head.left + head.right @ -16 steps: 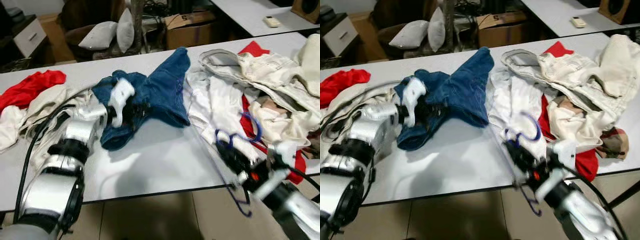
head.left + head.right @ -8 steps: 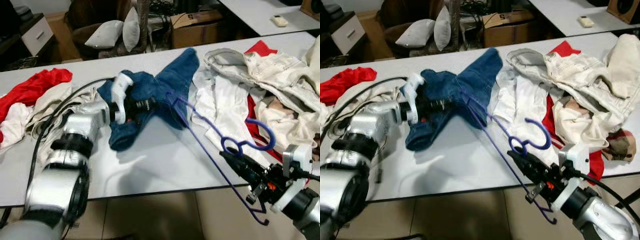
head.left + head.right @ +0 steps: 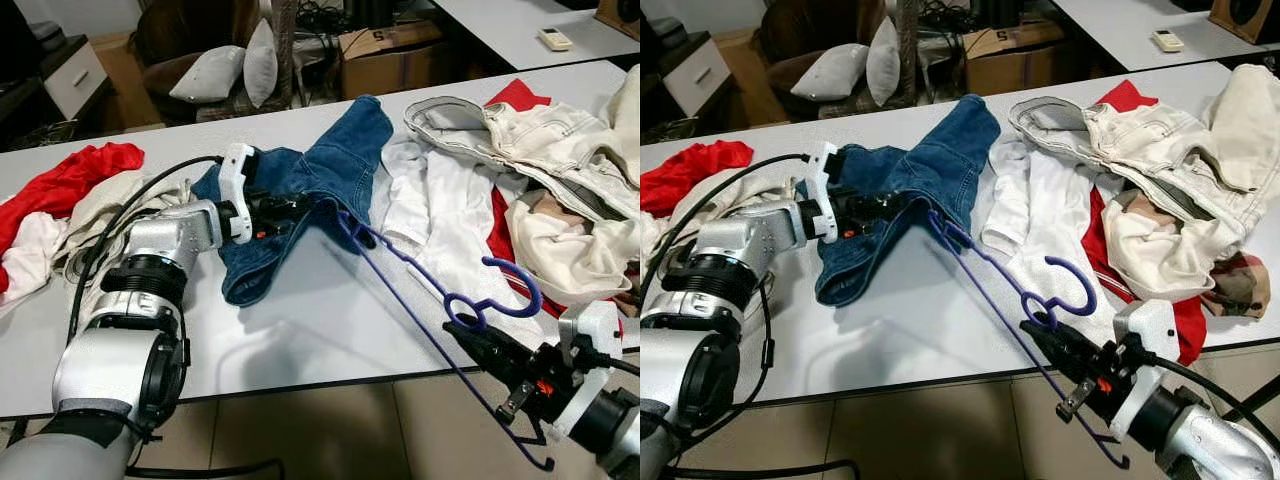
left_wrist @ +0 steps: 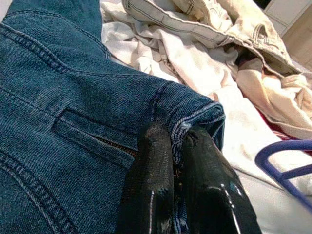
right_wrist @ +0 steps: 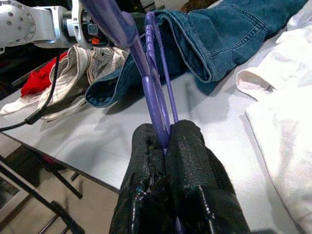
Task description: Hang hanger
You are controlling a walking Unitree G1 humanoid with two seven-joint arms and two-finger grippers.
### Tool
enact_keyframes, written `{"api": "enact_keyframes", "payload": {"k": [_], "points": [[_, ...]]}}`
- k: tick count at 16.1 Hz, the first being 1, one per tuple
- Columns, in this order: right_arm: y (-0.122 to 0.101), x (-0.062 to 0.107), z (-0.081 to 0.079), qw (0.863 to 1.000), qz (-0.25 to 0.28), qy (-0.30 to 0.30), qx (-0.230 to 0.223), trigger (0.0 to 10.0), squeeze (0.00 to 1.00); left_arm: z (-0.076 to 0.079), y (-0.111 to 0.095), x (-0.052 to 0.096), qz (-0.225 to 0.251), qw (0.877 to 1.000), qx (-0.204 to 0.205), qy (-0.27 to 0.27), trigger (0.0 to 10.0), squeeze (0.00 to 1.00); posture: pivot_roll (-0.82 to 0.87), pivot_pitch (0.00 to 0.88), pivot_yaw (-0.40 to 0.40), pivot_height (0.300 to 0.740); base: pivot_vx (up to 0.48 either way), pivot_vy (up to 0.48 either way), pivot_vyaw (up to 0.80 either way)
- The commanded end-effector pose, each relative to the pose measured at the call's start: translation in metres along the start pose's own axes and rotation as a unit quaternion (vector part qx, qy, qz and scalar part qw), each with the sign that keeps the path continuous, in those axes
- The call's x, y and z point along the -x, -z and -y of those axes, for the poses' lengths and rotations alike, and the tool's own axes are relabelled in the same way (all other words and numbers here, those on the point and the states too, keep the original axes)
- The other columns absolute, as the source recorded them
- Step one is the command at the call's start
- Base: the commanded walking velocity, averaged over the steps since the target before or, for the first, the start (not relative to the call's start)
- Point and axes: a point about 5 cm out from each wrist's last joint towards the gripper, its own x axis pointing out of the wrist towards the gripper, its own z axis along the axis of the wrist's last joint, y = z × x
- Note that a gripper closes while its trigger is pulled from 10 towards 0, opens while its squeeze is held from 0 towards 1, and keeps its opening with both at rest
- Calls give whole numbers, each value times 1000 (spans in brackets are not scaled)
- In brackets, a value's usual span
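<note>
A: Head view? Any labels?
B: No readable writing. Left pincer (image 3: 300,207) clamps jeans (image 3: 330,170) on desk (image 3: 300,330); right pincer (image 3: 462,332) clenched on purple hanger (image 3: 430,300), far end at jeans.
A: Wrists?
B: Left fingers (image 4: 151,195) pinch the waistband. Right fingers (image 5: 146,161) squeeze the hanger's wire.

A long white bench (image 3: 300,330) carries blue denim jeans (image 3: 330,180) mid-bench, red and cream garments (image 3: 60,200) at its left end, and pale clothes (image 3: 520,170) heaped at its right end.

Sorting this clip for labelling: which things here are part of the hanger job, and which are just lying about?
In the job:
purple hanger, held by the right gripper
blue jeans, waistband pinched by the left gripper

Lying about:
white shirt
cream jacket
red garment
pillows
cardboard box
</note>
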Motion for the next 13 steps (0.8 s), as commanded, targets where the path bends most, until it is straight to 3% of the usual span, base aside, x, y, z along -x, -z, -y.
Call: {"api": "enact_keyframes", "payload": {"k": [1,3,4,5,6,8,9,11,12,13], "points": [[-5,0,-1,1000,6,-2,6,10000,0,2,1,3,-20,998,-55,8,0,0,-126,0,186,740,0,0,0],[2,-1,2,1000,-26,14,8,10000,0,5,14,3,-85,976,-199,8,0,0,-131,0,182,740,0,0,0],[4,0,3,999,-34,18,10,10000,0,4,15,4,-92,970,-224,0,0,0,-131,0,181,740,0,0,0],[7,1,5,999,-47,23,11,10000,0,3,15,5,-97,955,-280,-14,0,0,-131,0,180,740,0,0,0],[10,2,6,998,-58,28,12,10000,0,4,16,5,-89,953,-289,-18,549,0,-131,0,179,740,0,0,0],[14,2,5,997,-72,26,11,10000,0,10,14,2,-57,962,-267,-4,3804,0,-127,0,178,740,0,0,0],[14,1,4,997,-73,23,10,10000,0,11,15,1,-49,964,-260,-6,10000,0,-125,0,178,740,0,0,0],[15,-1,3,997,-72,28,11,10000,0,8,20,1,-46,967,-248,-14,10000,0,-123,0,187,740,0,0,0],[14,-2,3,997,-69,31,11,10000,0,8,23,3,-48,967,-249,-6,10000,1000,-121,0,192,740,0,0,0],[14,-3,2,997,-67,32,11,10000,0,8,25,4,-50,965,-256,-6,10000,1000,-121,0,192,740,0,0,0]]}}
